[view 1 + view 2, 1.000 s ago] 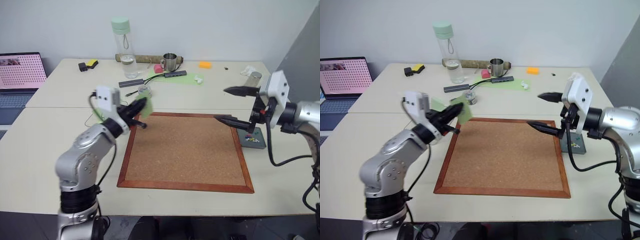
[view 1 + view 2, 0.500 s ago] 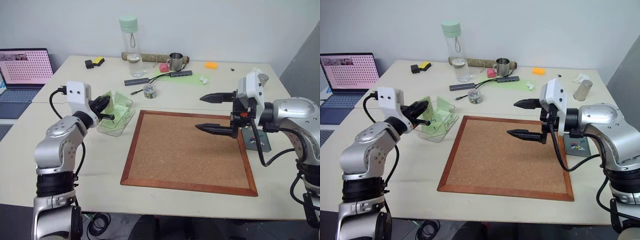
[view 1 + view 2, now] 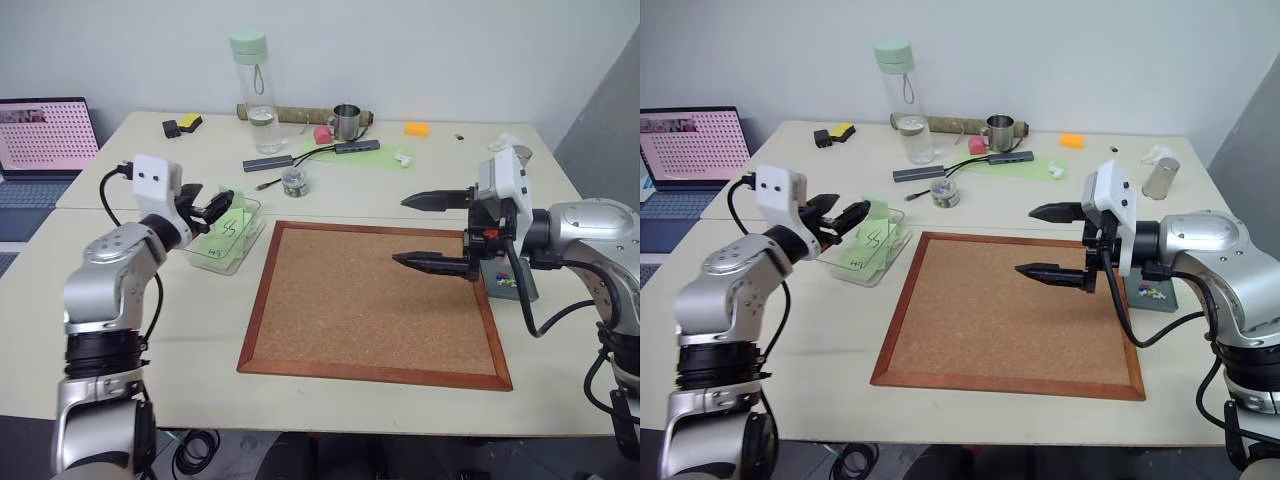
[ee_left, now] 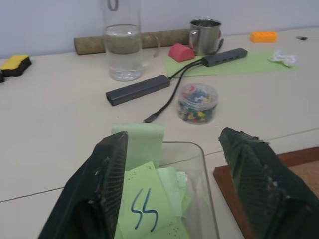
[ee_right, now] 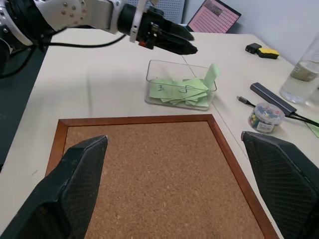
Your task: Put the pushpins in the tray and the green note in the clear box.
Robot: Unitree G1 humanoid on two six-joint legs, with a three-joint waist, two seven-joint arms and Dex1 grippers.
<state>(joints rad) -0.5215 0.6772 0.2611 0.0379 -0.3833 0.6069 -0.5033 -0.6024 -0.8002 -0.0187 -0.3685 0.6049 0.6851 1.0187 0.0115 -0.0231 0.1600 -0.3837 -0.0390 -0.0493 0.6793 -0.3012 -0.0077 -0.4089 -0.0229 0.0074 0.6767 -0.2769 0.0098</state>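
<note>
Green note (image 4: pixel 144 211) with a blue "SS" mark lies on other green notes inside the clear box (image 3: pixel 246 235), beside the corkboard (image 3: pixel 380 300). Left gripper (image 3: pixel 222 204) is wide open above it, holding nothing. Right gripper (image 3: pixel 425 232) is wide open and empty over the corkboard.

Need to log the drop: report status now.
Left pincer open over the clear box. Green note lying in it. Right pincer open above corkboard. Nothing in the way.
</note>
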